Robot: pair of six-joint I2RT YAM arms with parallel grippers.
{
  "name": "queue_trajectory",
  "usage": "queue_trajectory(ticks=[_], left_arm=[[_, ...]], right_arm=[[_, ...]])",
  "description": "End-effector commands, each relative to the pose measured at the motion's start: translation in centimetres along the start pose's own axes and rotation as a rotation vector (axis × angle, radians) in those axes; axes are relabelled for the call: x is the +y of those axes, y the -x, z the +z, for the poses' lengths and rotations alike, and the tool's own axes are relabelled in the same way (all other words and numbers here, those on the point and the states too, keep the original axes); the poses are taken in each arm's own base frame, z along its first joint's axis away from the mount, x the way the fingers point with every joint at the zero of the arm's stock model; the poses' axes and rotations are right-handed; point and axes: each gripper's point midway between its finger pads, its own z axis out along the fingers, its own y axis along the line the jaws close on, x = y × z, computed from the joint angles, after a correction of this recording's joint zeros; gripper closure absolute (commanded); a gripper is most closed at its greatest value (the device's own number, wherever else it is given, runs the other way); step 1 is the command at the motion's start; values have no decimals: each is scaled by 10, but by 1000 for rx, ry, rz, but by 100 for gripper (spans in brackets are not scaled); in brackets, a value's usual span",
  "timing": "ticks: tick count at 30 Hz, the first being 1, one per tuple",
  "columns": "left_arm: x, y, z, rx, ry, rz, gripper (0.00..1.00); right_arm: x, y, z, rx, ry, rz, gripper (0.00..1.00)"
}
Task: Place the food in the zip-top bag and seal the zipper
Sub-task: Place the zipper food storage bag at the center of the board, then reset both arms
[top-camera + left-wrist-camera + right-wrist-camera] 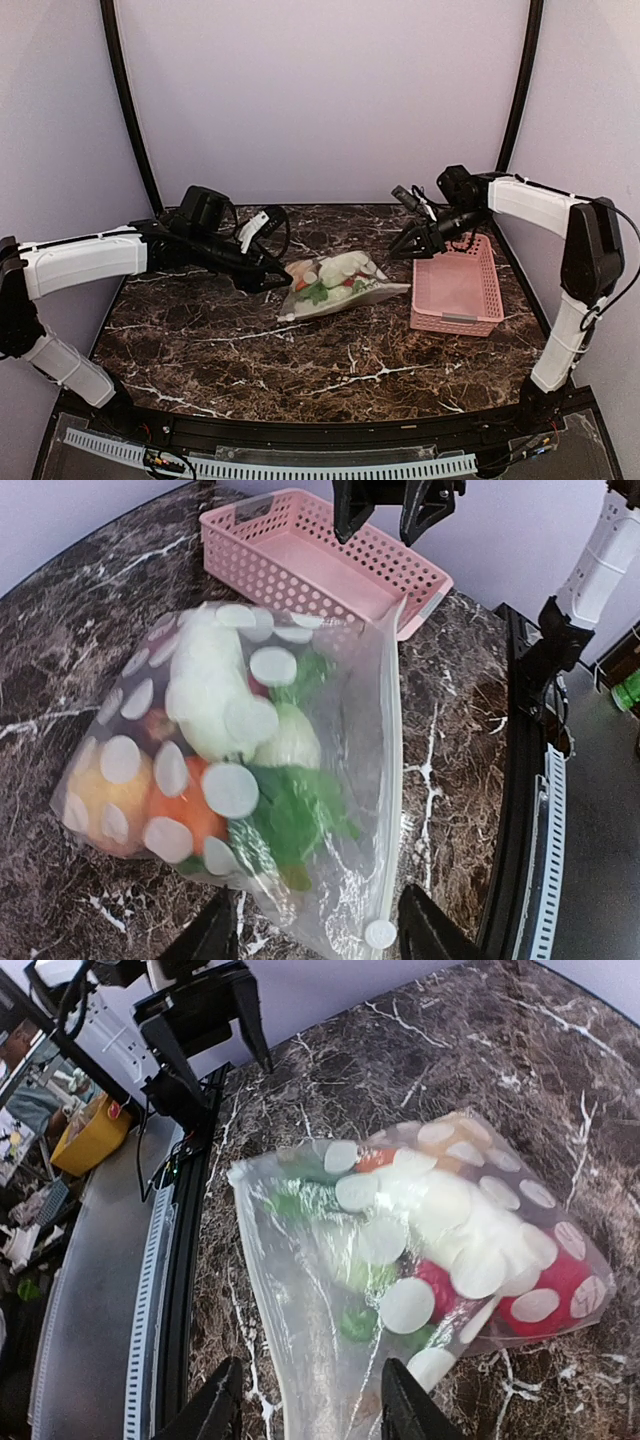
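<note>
Top: bag (345, 288) w/ food (335, 272) inside lies mid-table (250, 350), beside basket (458, 290). L gripper (278, 282) and R gripper (400, 248) flank it, both released.
L wrist: jaws straddle zipper (392, 780) end, prob. just let go of it; seal can't tell.
R wrist: jaws apart over opposite corner.

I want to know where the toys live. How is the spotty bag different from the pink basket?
The bag is see-through with white dots; the basket is solid pink with little holes. The bag is stuffed with toy food; the basket has nothing in it. The bag looks soft and slumped; the basket keeps straight walls. Both sit on the marble table.
</note>
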Motion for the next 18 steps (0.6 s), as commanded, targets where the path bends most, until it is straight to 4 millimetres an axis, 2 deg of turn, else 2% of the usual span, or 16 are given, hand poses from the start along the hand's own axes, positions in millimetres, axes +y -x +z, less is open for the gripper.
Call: queue_trajectory(ticks=[1,5,7,10,12,13,14,15,16,18], left_arm=[[-35,22,-36,-74,-81,74,42],[-23,28,-47,-75,34,95,27],[-6,33,-53,-78,147,98,23],[35,38,-68,-61,403,73,20],[54,44,-83,-62,535,53,17],[57,51,-89,-78,568,48,15],[64,55,-98,-90,628,41,14],[64,62,-106,-117,653,34,11],[67,67,-113,-139,687,33,9],[67,81,-129,-202,727,25,2]], right_arm=[[46,7,-23,15,-23,-77,53],[51,15,-38,1,-74,-66,52],[49,23,-48,-8,-117,-82,52],[37,40,-69,-24,-235,-106,47],[27,56,-91,-49,-358,-133,39],[23,66,-104,-74,-424,-150,33],[18,74,-118,-98,-496,-164,23],[15,84,-133,-128,-574,-179,5],[11,92,-150,-158,-668,-188,2],[8,107,-185,-241,-846,-175,1]])
